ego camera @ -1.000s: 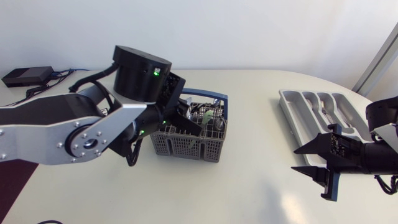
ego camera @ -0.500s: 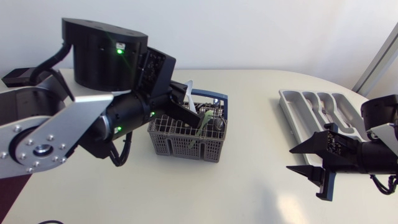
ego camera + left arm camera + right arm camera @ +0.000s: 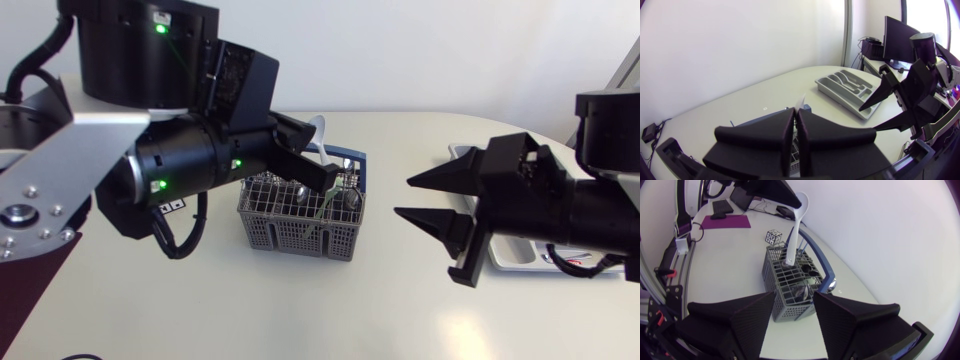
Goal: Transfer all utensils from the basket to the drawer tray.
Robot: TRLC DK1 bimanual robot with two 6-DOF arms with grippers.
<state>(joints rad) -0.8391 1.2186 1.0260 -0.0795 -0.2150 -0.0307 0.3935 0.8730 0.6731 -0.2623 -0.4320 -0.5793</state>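
White spoon [image 3: 796, 227] hangs upright from the left gripper [image 3: 318, 158], whose fingers press on it from both sides. In the left wrist view only a pale sliver shows in the thin slit between them. The spoon's lower end sits at the top rim of the grey basket [image 3: 290, 235] in the middle of the frame; I cannot tell whether it is clear of it. Other utensils [image 3: 348, 198] stand in the basket. The left arm fills the upper left of the head view, its wrist angled down toward the basket. The right arm comes in from the right edge, level over the table [image 3: 380, 310]. The right gripper [image 3: 405, 197] is spread wide and empty, pointing at the basket. The tray [image 3: 830, 87] lies at the right, largely behind that arm.
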